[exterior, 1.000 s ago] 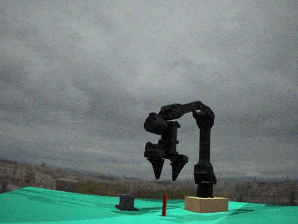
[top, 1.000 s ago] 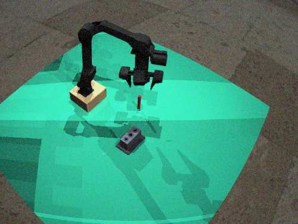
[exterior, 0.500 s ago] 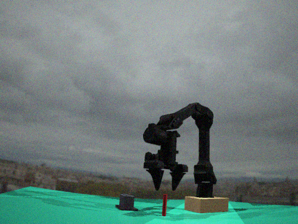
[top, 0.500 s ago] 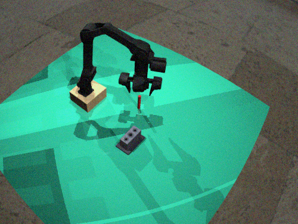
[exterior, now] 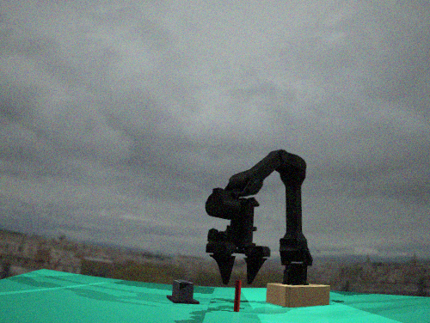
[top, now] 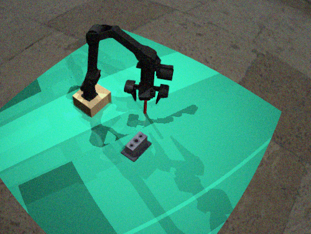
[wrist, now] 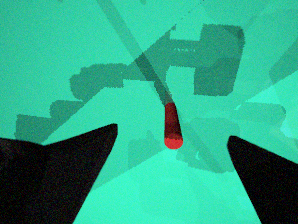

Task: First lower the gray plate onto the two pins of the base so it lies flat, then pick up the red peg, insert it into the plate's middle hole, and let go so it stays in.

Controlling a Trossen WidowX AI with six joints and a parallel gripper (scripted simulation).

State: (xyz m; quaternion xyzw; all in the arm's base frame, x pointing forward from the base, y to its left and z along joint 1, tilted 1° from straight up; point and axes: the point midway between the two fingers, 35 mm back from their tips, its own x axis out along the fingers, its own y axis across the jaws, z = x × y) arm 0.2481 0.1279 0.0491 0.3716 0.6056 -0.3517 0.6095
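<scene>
The gray plate (top: 137, 149) (exterior: 183, 292), a thick block with three holes in its top, sits flat on the dark base (top: 134, 159) (exterior: 192, 301). The middle hole shows dark, with no peg in it. The red peg (top: 145, 107) (exterior: 236, 301) (wrist: 172, 125) stands upright on the table, apart from the plate. My gripper (top: 145, 100) (exterior: 237, 283) (wrist: 171, 134) points down, open and empty, with its fingertips at about the height of the peg's top. In the wrist view the peg's top shows between the spread fingertips, touching neither. The gripper's body hides the peg's top in the top view.
The arm stands on a wooden block (top: 102, 106) (exterior: 301, 295), behind and left of the peg in the top view. The green table (top: 242, 109) (exterior: 86, 305) carries broad shadows of the arm. The plate and base lie in front of the peg in that view.
</scene>
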